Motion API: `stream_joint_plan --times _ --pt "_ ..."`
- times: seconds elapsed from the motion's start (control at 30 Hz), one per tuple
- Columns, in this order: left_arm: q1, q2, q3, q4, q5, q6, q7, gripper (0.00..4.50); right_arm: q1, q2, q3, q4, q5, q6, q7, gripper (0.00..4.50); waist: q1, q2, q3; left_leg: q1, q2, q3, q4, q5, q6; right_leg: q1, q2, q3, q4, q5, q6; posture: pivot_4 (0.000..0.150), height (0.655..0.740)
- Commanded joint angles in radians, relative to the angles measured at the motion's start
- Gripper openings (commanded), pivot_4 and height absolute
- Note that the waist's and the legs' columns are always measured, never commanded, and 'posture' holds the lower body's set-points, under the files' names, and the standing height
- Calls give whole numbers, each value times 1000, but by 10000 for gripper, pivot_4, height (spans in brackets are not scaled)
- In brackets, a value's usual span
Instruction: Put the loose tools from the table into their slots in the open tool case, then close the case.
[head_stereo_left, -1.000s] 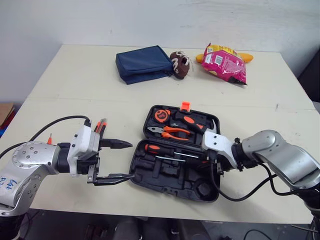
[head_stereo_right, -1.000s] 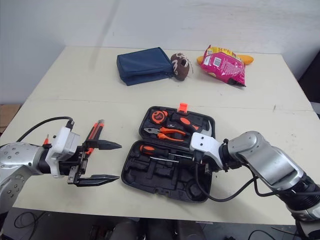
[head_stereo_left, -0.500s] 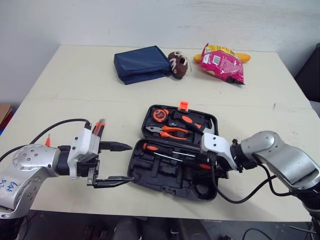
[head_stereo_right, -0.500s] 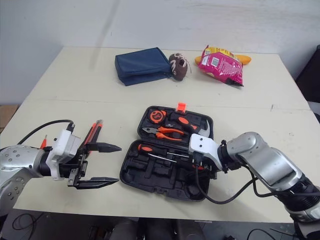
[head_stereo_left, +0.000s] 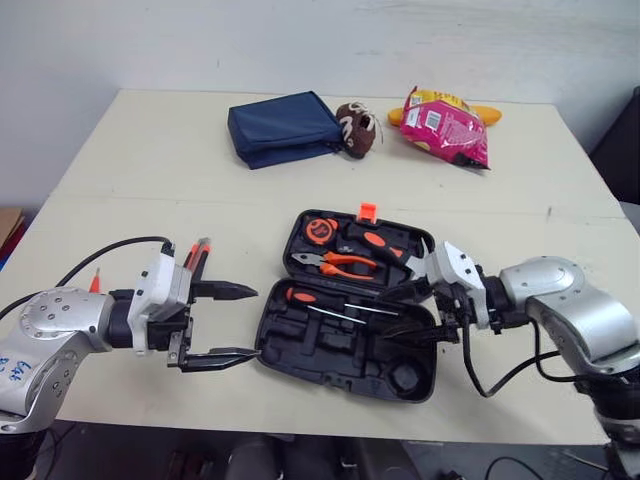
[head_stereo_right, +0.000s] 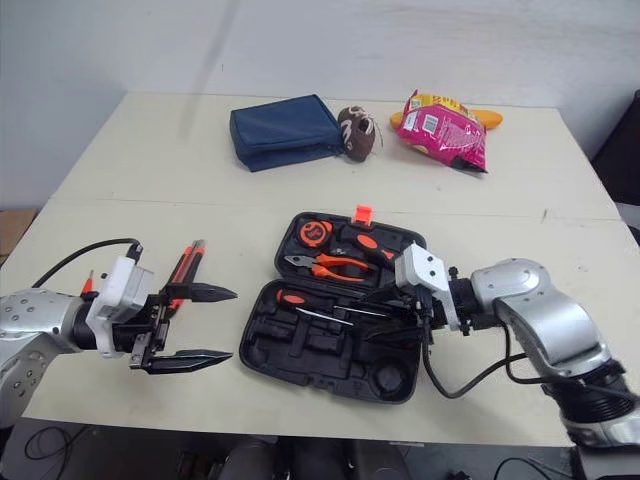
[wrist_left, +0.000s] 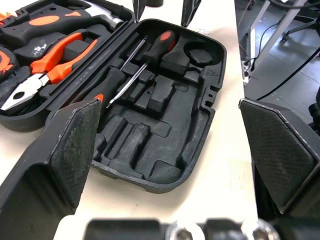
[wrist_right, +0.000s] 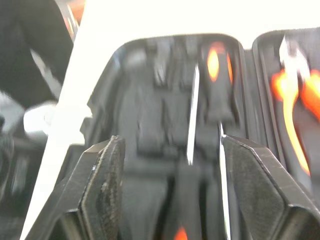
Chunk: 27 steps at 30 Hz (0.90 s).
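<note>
Black fingers of the right gripper (head_stereo_left: 398, 314) are now spread and empty, drawn back and lifted over the right end of the tool case (head_stereo_left: 340, 378). Half a second earlier they were pressed down among the slots of its near half. An orange-handled screwdriver (head_stereo_left: 302, 296) and a thinner one beside it are seated in that near half, so a tool is judged to have been placed and let go. The left gripper (head_stereo_left: 250, 321) is held wide and empty just left of the case, almost unmoved. A loose orange-and-black tool (head_stereo_right: 187, 262) is left on the table (head_stereo_left: 150, 150) behind that gripper, partly hidden. The case is therefore judged not ready to be closed.
</note>
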Motion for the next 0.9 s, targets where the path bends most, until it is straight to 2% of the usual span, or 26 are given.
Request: stream_joint_plan --times 0.03,0.1,0.13,0.47,0.67,0.83,0.9 --pt "-9 -1 12 -15 -1 -13 2 45000 44 54 7 36 -47 -137 -25 13289 2 0 0 0 0 0 0 0 0 0 0 0 0 0 0 1500 7400" --pt "-16 -2 4 -20 -2 -9 7 45000 55 73 19 74 -86 -199 -32 2404 2 1 0 0 -1 1 1 0 0 0 -1 0 0 0 0 1500 7400" --pt "-20 -2 1 -22 -3 -6 10 45000 59 77 24 90 -97 -213 -31 599 3 0 0 0 -1 1 1 0 0 0 -1 0 1 0 1 1500 7400" --pt "-31 5 -1 -65 -21 34 46 45000 77 120 42 197 -155 -304 -53 599 7 0 0 1 0 1 1 0 0 0 0 0 3 0 0 1500 7400" --pt "-52 3 -8 -73 -23 60 61 45000 78 141 116 297 -262 -367 -85 599 5 -2 -1 3 -1 1 1 0 0 2 -1 0 3 0 0 1500 7400" --pt "-56 9 -5 -68 -13 71 64 45000 50 126 186 282 -345 -280 -131 599 -13 -9 -6 7 0 0 0 1 -1 5 0 0 4 1 -1 1500 7400" --pt "-54 9 -4 -71 -10 73 66 45000 35 128 188 247 -340 -235 -149 599 -16 -11 -7 15 1 0 -2 0 0 13 0 0 3 1 -3 1500 7400"
